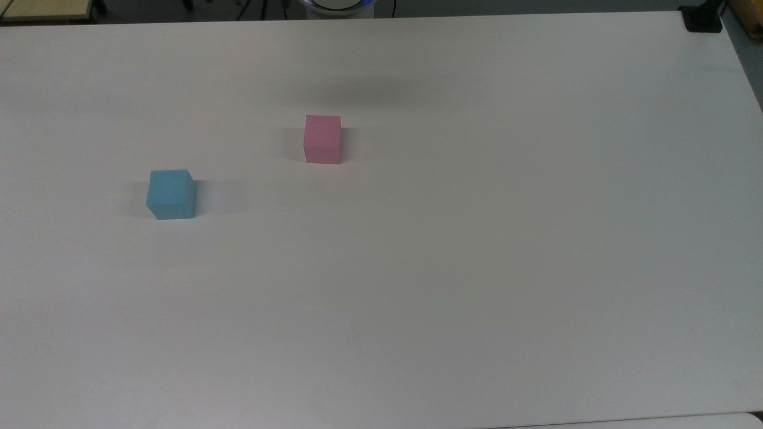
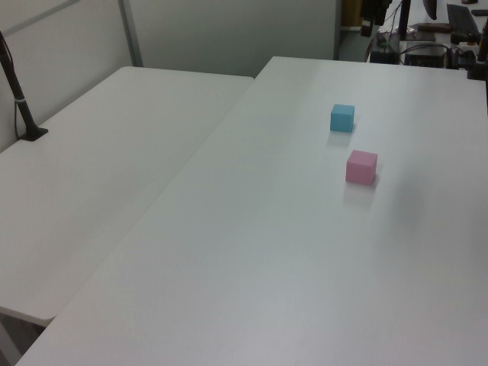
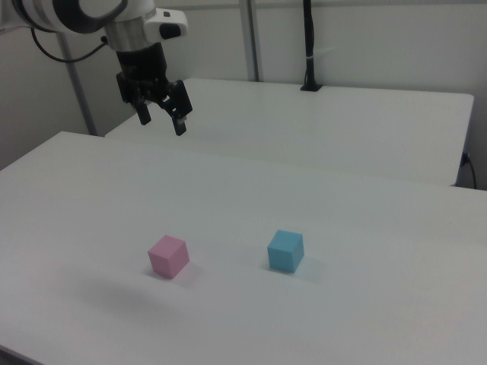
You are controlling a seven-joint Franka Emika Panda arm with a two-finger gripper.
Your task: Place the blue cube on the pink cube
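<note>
Top view: matte sky-blue blue cube (image 1: 171, 194), plain faces.

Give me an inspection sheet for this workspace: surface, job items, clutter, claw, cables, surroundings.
Surface: plain white table, both cubes resting on it.
Job's things: small matte sky-blue cube and small matte pale pink cube stand apart, not stacked; blue lies toward the top view's left.
Clutter: nothing seen on the working table.
Claw: black two-finger claw open, raised high above the table, holding nothing.
Cables: cable on a black pole at the neighbouring table's edge.
Surroundings: second white table alongside; grey wall panels behind.
</note>
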